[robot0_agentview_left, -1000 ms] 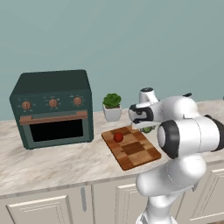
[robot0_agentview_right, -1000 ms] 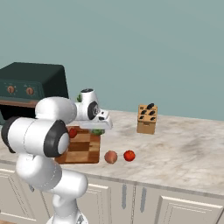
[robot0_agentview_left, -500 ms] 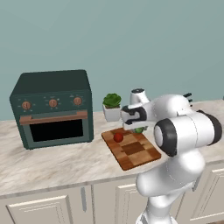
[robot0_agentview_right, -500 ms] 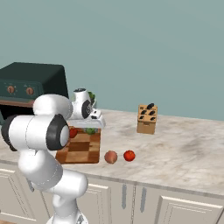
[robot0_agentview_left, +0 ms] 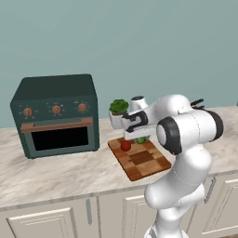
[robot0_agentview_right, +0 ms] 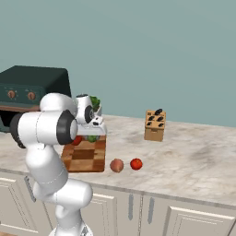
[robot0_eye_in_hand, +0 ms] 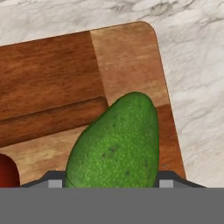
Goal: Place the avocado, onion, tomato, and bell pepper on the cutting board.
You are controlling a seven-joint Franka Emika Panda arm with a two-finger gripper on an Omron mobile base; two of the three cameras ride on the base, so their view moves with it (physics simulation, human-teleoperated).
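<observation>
Tool (robot0_eye_in_hand: 112,183): one, two-fingered, poised low over the far end of the cutting board (robot0_agentview_left: 142,158); in the hand view the two finger tips (robot0_eye_in_hand: 55,181) stood spread on either side of the avocado (robot0_eye_in_hand: 116,142), which filled the gap between them; whether the pads were pressing on the fruit could not be told. Avocado: one, green, at the far end of the board near its corner, seen beneath the tool from the left base view (robot0_agentview_left: 141,139) and the right base view (robot0_agentview_right: 91,138). Cutting board: one, checkered wood with a brown border, lying on the marble tabletop (robot0_agentview_left: 56,169) to the right of the oven. Contents of the board: the avocado and one red round item (robot0_agentview_left: 125,146), the latter just beside the avocado on the oven side; it also showed at the left edge of the hand view (robot0_eye_in_hand: 6,173). Onion (robot0_agentview_right: 116,165): one, pale peach, on the tabletop just off the board's near right corner, apart from the board. Second red round item (robot0_agentview_right: 136,163): one, on the tabletop just beside the onion, on the side away from the board. Dark green toaster oven (robot0_agentview_left: 56,114): one, at the left of the tabletop. Potted leafy plant (robot0_agentview_left: 118,109): one, behind the board against the wall. Wooden knife block (robot0_agentview_right: 155,125): one, farther right on the tabletop, well apart from the board.
</observation>
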